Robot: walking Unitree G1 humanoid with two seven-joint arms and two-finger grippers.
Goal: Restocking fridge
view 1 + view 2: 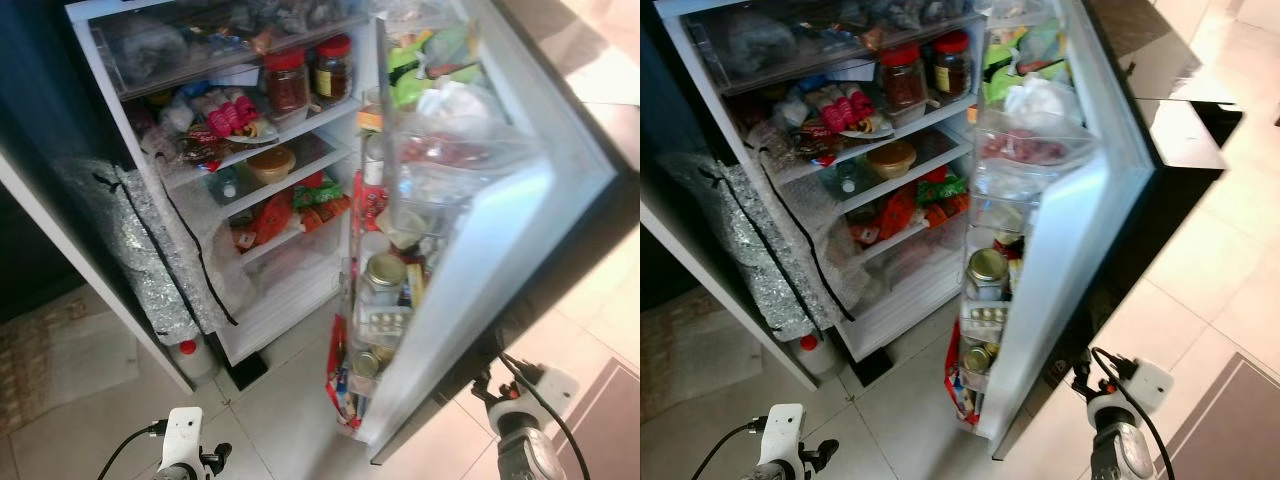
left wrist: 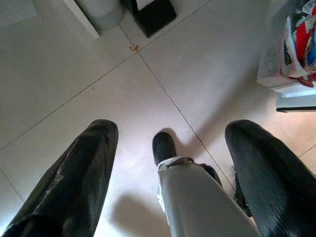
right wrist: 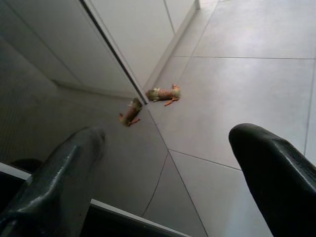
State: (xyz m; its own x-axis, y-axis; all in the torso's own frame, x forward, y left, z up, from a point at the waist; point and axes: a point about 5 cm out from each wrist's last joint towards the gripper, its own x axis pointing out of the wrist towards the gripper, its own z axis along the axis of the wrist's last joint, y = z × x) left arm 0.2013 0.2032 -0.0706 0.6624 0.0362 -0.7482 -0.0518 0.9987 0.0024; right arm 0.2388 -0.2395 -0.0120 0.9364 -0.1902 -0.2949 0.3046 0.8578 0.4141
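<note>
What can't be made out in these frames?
- Top drawer contents: blurred behind frosted plastic, head views.
- Door shelf labels: too small and blurred.
- Orange object on the floor, right wrist view: too small to identify.
- Left hand: cut off by head views' bottom edge.

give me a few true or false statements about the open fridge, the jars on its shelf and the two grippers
1. The white fridge door stands open. True.
2. Two red-lidded glass jars stand side by side on an upper shelf. True.
3. The left gripper is shut on a jar. False: its black fingers are apart over the pale tiled floor and hold nothing.
4. The right gripper is open, with nothing between its fingers. True.
5. The door's racks are bare. False: they hold jars, packets and a gold-lidded jar.
</note>
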